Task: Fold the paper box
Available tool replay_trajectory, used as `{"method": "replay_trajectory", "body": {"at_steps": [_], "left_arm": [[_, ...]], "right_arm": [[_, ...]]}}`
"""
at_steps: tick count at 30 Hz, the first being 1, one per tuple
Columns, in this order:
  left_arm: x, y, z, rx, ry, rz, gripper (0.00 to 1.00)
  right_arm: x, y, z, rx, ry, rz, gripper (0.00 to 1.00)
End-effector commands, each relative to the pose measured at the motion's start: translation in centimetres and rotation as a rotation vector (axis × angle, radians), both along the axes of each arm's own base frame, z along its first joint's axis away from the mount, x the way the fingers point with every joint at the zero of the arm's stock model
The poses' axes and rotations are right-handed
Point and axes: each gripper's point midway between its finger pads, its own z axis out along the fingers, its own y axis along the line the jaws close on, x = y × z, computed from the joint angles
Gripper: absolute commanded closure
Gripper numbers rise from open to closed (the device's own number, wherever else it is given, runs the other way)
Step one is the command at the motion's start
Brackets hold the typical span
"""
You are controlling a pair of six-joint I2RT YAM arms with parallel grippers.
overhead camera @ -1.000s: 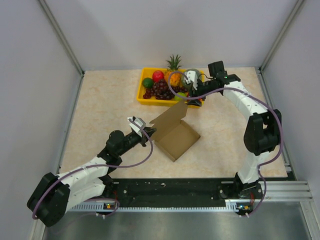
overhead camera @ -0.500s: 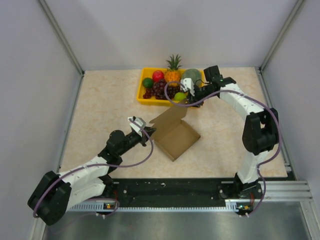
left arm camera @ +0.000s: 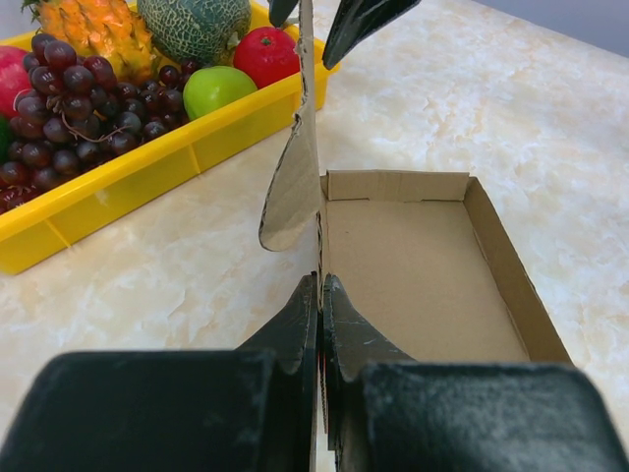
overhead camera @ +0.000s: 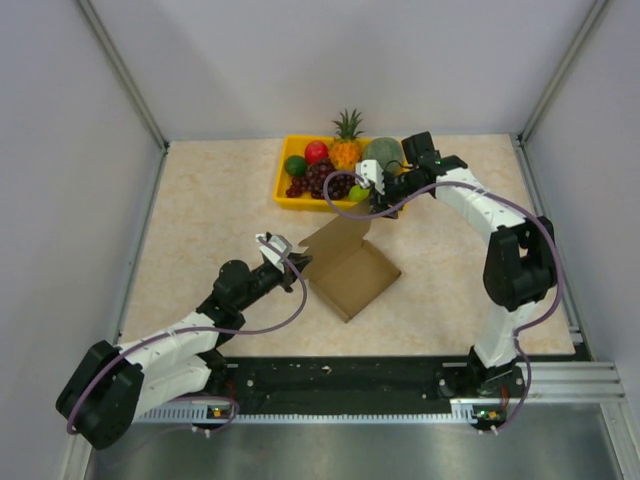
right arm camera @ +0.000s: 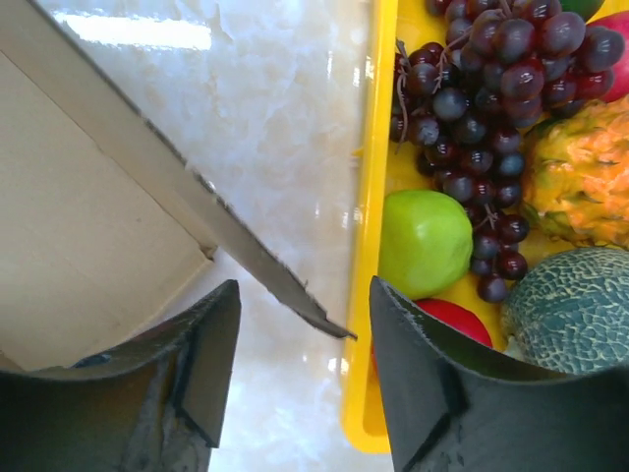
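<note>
The paper box [overhead camera: 352, 272] sits near the middle of the table [overhead camera: 200, 220], a little towards the arms, and from where I stand it looks about half made. The bottom is already a shallow open tray: the far wall and the right-hand wall stand up, and the floor inside is bare. The lid panel [overhead camera: 340, 235] is not down. It stands nearly upright along the tray's left-rear side, with a rounded side tab [left arm camera: 288, 202] hanging loose off its edge.

The left gripper [left arm camera: 321, 287] is clamped tight on the cardboard at the near end of that upright panel, its two fingers pressed flat together with the sheet between them, so that corner is pinned. The right gripper [right arm camera: 305, 295] is up at the panel's far top corner. Its jaws stand partly apart with the cardboard edge passing between them, and I see a gap on both sides, so it straddles the edge and does not pinch it.

Just behind the box, close to the right gripper, is the yellow tray [overhead camera: 281, 186] of fruit [overhead camera: 322, 178].

To my eye, what remains is the closing: swing the lid over the tray, fold its side tabs in, and tuck the front edge down. I cannot tell whether the near and left walls are locked in place.
</note>
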Motion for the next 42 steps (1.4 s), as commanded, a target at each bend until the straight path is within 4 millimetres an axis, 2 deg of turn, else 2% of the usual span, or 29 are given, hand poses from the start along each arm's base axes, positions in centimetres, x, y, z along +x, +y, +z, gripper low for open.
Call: {"method": "replay_trajectory", "body": {"at_steps": [1,3,6,8,9,14,17,20,23,26,27,29,30,32,37,40,42], "left_arm": [[-0.2,0.0,-0.3,-0.004,0.002,-0.007,1.00],[-0.2,0.1,-0.3,-0.002,0.002,-0.005,1.00],[-0.1,0.0,-0.4,-0.001,0.004,-0.007,1.00],[-0.1,-0.1,-0.3,-0.002,0.005,-0.010,1.00],[0.0,-0.1,-0.4,-0.001,0.006,-0.007,1.00],[0.1,0.2,-0.6,0.008,0.005,0.010,1.00],[0.2,0.3,-0.8,0.014,0.007,0.016,1.00],[0.3,0.4,-0.8,0.017,0.011,0.023,1.00],[0.4,0.3,-0.8,0.013,0.015,0.024,1.00],[0.3,0.3,-0.8,0.008,0.020,0.021,1.00],[0.3,0.3,-0.9,0.008,0.021,0.024,1.00],[0.3,0.4,-0.9,0.008,0.021,0.029,1.00],[0.3,0.5,-0.9,0.010,0.021,0.032,1.00],[0.4,0.6,-0.9,0.010,0.023,0.044,1.00],[1.2,1.5,-1.2,-0.010,0.057,0.123,1.00],[2.0,2.1,-1.3,-0.041,0.118,0.198,0.81],[2.0,2.4,-1.8,-0.073,0.185,0.234,0.55]], "right_arm": [[-0.5,1.5,2.7,0.053,-0.032,0.048,0.39],[-1.0,1.6,3.2,0.069,-0.048,0.075,0.36],[-1.5,1.7,3.4,0.077,-0.059,0.099,0.36],[-1.5,1.5,3.0,0.065,-0.049,0.093,0.43],[-1.6,1.4,2.6,0.056,-0.044,0.094,0.52],[-2.1,0.6,1.8,0.027,-0.037,0.085,0.65],[-2.1,0.2,1.8,0.007,-0.053,0.077,0.67],[-1.9,-0.3,2.1,-0.015,-0.077,0.064,0.62],[-2.1,-0.1,2.6,-0.003,-0.087,0.076,0.65],[-2.3,0.0,2.5,0.000,-0.085,0.084,0.71],[-2.3,0.0,2.5,0.001,-0.083,0.085,0.78],[-2.3,0.0,2.2,-0.005,-0.078,0.086,0.86],[-2.4,0.2,2.1,-0.010,-0.081,0.091,0.94],[-2.5,0.1,1.9,-0.020,-0.079,0.088,1.00],[-3.5,0.3,2.1,-0.024,-0.049,0.056,1.00],[-3.6,0.1,2.1,-0.038,-0.028,-0.012,1.00],[-3.6,0.1,2.5,-0.021,0.007,-0.076,1.00]]}}
